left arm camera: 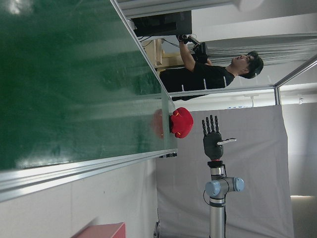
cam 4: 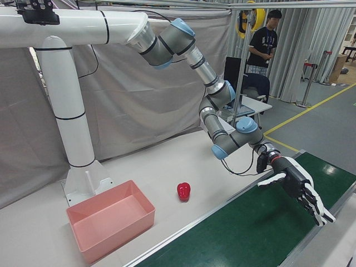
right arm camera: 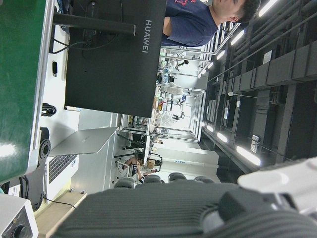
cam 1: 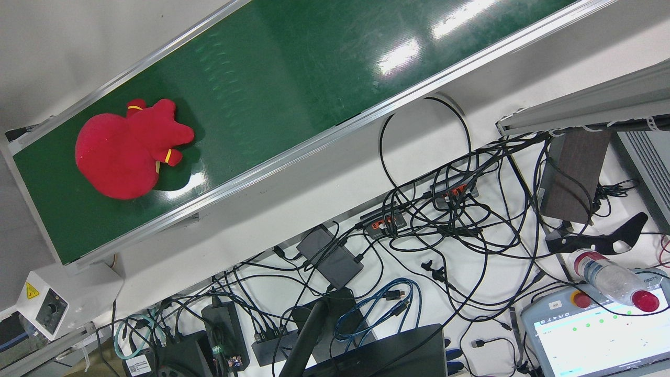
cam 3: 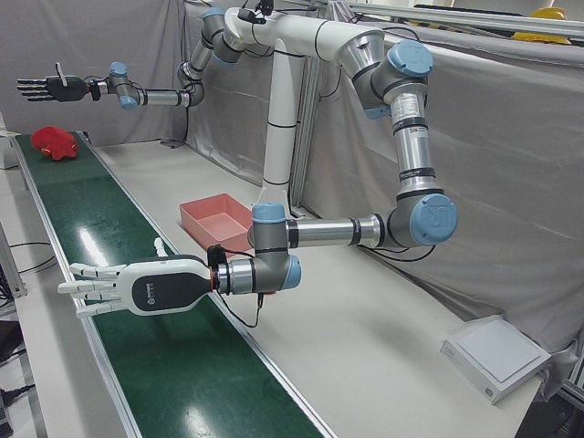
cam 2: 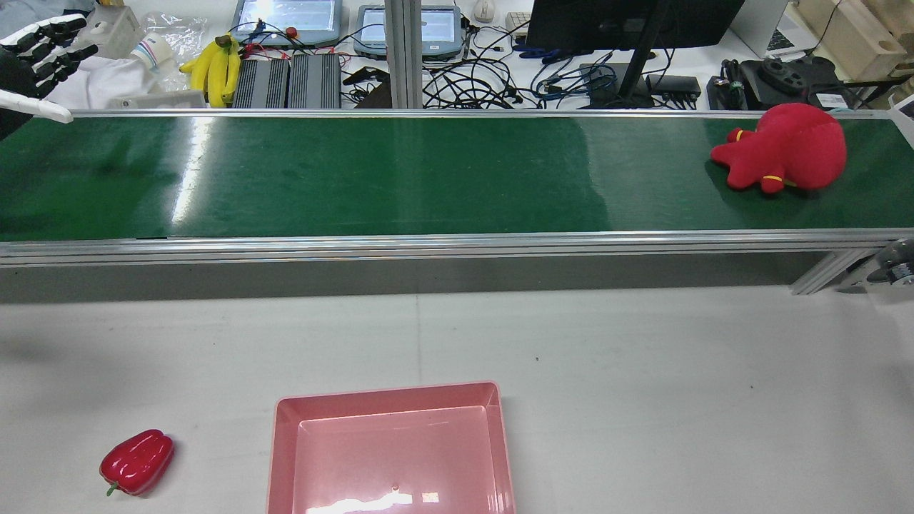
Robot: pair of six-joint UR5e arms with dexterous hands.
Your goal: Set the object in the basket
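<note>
A red plush toy with stubby limbs and yellow bands [cam 2: 785,146] is seen lying on the long green conveyor belt [cam 2: 400,171], at the far right of the rear view. In the front view it [cam 1: 125,149] sits at the left end of the belt, close to the belt's end rail. Nothing is touching it.

The left hand [cam 3: 128,287], white-backed with a dark palm, is held out flat above the belt in the lower left of the left-front view. Its fingers are stretched straight and slightly apart, and nothing is held. The same hand is found in the upper left corner of the rear view [cam 2: 36,53] and at the lower right of the right-front view [cam 4: 297,183].

The right hand [cam 3: 50,88] is shown at the upper left of the left-front view, above the plush toy [cam 3: 53,143] and clear of it. Its fingers are extended and empty; in the left hand view [left arm camera: 213,136] they are seen fanned apart.

A pink rectangular plastic basket [cam 2: 389,391] is set on the pale grey table [cam 2: 643,371] at the bottom centre of the rear view, with nothing in it. A glossy red bell pepper [cam 2: 138,462] lies on the table at the lower left, apart from the basket.
</note>
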